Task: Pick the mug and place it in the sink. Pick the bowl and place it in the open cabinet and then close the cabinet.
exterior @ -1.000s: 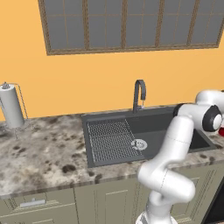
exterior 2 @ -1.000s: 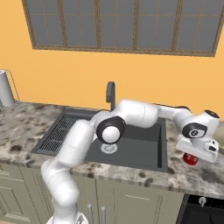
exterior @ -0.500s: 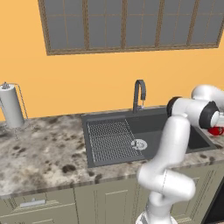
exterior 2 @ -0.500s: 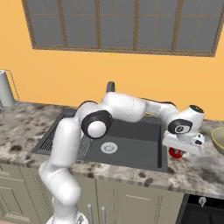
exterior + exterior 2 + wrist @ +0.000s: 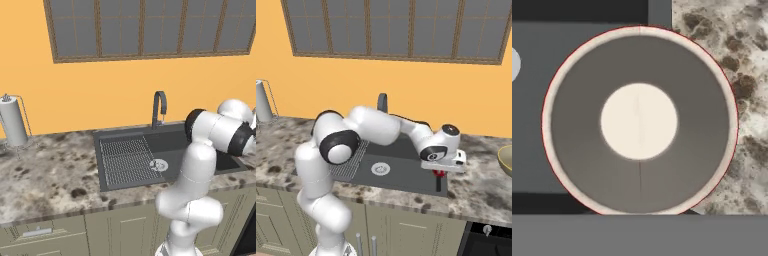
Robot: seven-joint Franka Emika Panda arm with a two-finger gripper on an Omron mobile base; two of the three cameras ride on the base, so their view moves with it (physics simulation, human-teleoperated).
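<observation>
The mug [image 5: 639,120] is pinched in the claw [image 5: 439,172] and hangs over the right edge of the sink [image 5: 401,172], beside the tabletop [image 5: 481,182]. The first step is judged under way; next, the mug is to be carried inward over the basin, lowered and released.

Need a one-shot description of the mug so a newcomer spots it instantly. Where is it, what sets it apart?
Start at the dark grey sink set in the speckled stone counter under the window. At the sink's right edge the white arm's pincer hangs, shut on the mug. It is a small red cup, whitish inside seen from above, far smaller than the tan bowl further right.
</observation>
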